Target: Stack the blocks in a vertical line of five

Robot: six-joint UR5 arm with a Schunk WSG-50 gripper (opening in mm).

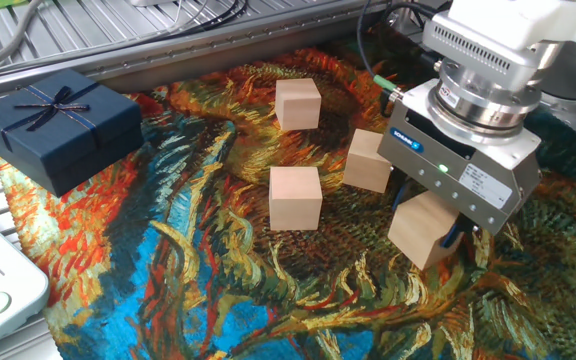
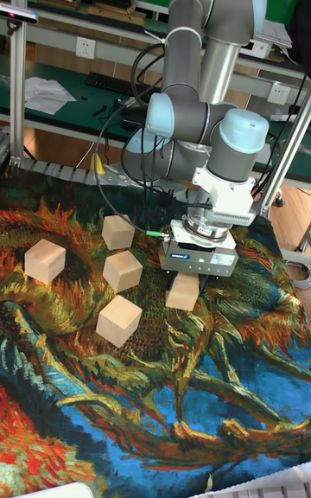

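The pincer [image 1: 430, 222] is gripping one pale wooden block [image 1: 423, 229] between its fingers, holding it tilted just above the painted cloth [image 1: 218, 290] right of the cloth's middle. Three more blocks are sitting on the cloth toward its far side: one [image 1: 368, 160] just beside the pincer, one [image 1: 296, 197] nearer the middle, and one [image 1: 297, 104] close to the far edge. In the tall fixed view a further block [image 2: 45, 260] is lying well apart from the others, while in the other view the navy gift box [image 1: 56, 125] is resting at the cloth's far left corner.

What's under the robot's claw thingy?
A pale wooden block sits under the gripper, pinched between its fingers and tilted. Beneath is the painted cloth. The block's top is hidden by the gripper's body.
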